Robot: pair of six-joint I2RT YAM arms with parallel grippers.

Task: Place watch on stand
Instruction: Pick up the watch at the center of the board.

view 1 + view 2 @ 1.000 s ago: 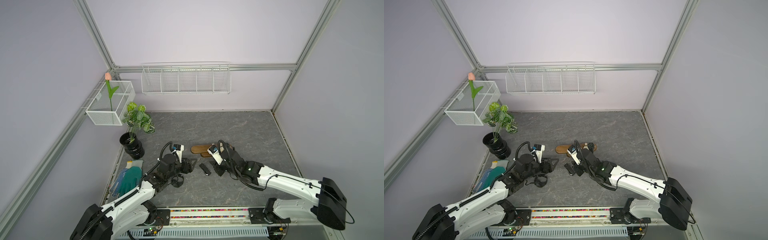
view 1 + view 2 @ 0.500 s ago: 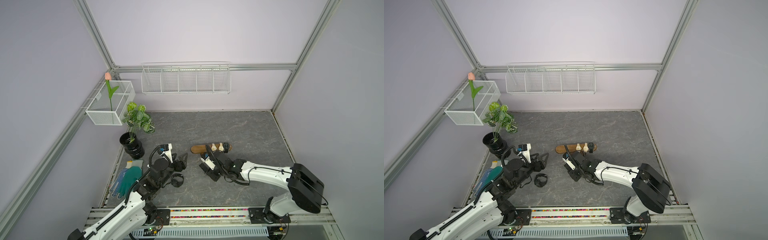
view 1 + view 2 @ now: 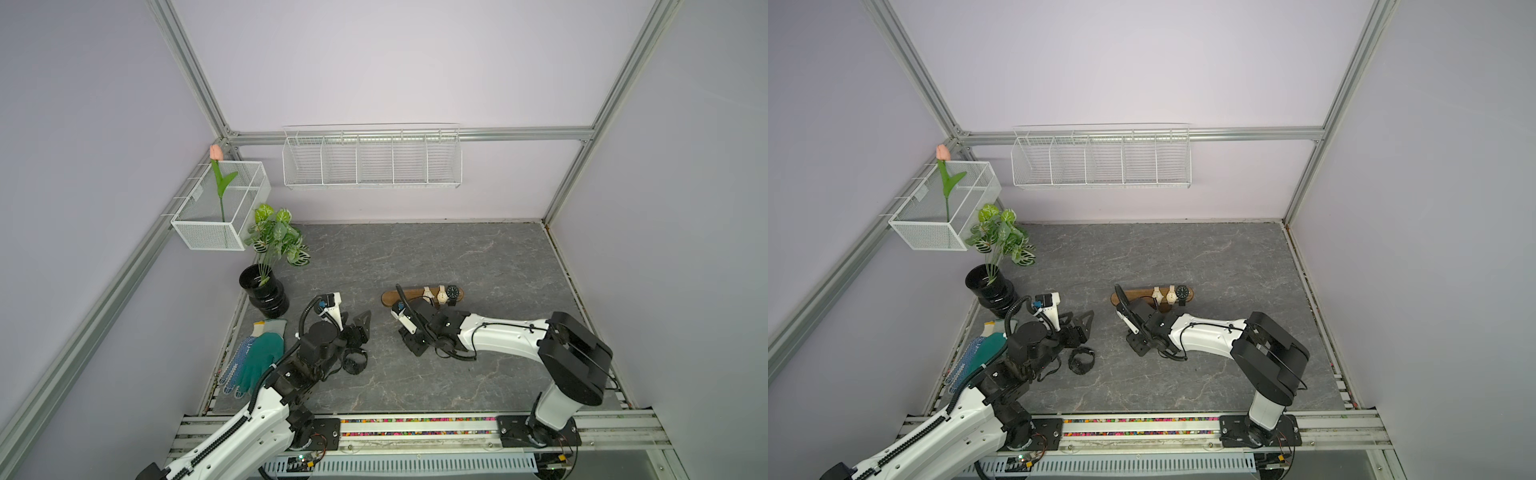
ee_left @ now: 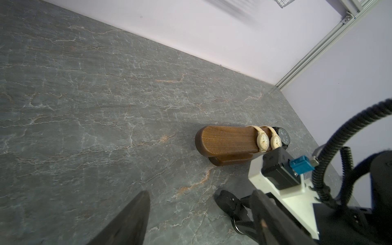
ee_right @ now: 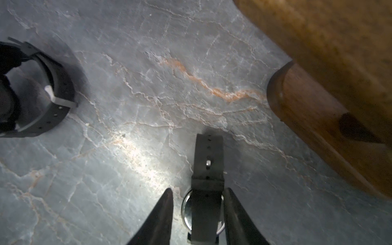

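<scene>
right pincer (image 5: 197,190) straddles the face-down watch (image 5: 206,161) beside the stand (image 5: 318,42).

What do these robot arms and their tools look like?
The left arm and right arm are white shells with black joints. The left tool and right tool are each two black tapering fingers. A black ribbed cable runs to a white wrist mount with a blue plug.
</scene>
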